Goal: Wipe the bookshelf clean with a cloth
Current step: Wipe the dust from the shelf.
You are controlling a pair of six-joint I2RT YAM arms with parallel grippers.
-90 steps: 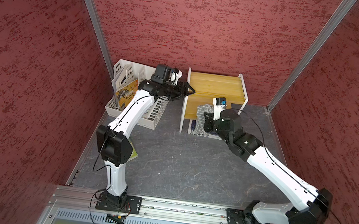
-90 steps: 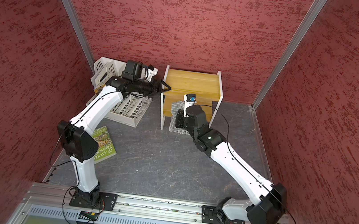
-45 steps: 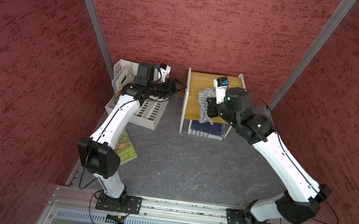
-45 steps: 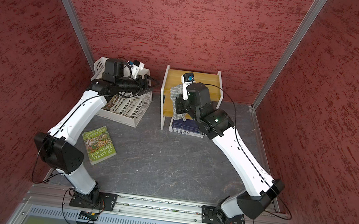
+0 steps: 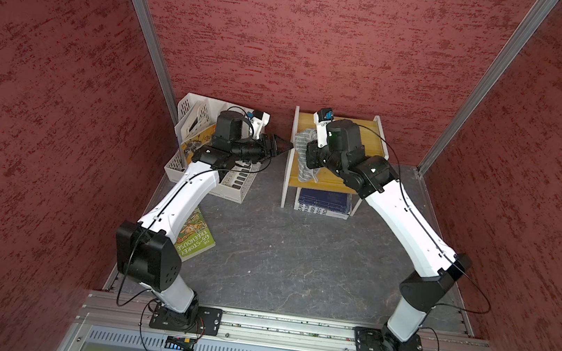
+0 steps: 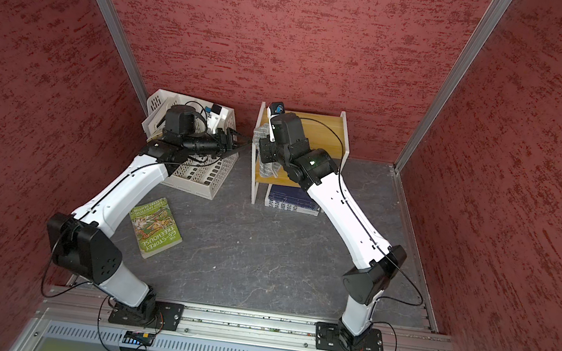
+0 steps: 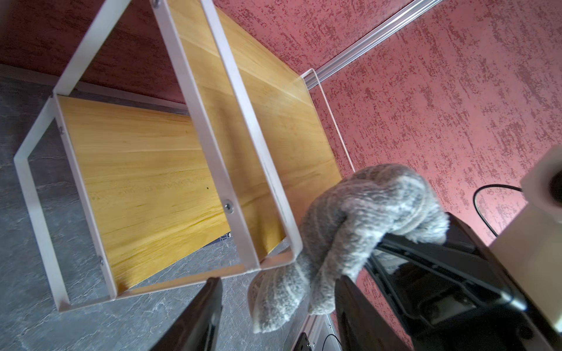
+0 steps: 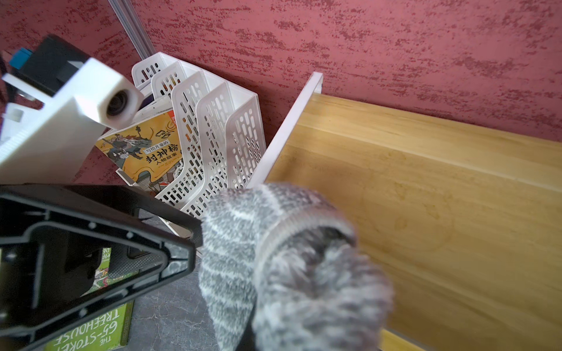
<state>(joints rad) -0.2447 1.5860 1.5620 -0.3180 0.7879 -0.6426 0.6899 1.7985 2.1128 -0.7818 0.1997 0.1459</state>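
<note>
Right jaws: pressed together on the cloth (image 5: 304,139), and buried in the wad in the right wrist view.
Left jaws: spread with nothing pinched. One finger (image 8: 170,243) ends just beside the wad.
Cloth from left jaws: toward the robot's right and very near. Its loose end hangs in line with the gap between the fingers in the left wrist view, though whether it is actually inside the gap cannot be told.
Nearer arm: the right, which carries the cloth. The left is closing its jaws at the shelf's left side panel, as if to steady it.
Cloth place: at the left end of the shelf (image 5: 287,173), against the white side panel. It runs from the upper tier down over the lower board. Whether it presses on the wood cannot be told.
Cloth axis: back to front along the panel, across the boards' length.
Board axis: left to right. Bare wood (image 8: 425,212) stretches away from the wad toward the far panel, so a wipe would probably run that way.
Cloth look: fluffy grey with pale stripes, bunched into a lump with one limp tail.
Shelf look: yellow-tan boards with faint ring marks on the upper one.
Around: a blue book (image 5: 321,203) lies under the lower board. An organizer (image 5: 206,120) stands beside the shelf, and a green book (image 6: 155,226) lies on the tabletop (image 5: 280,256).
</note>
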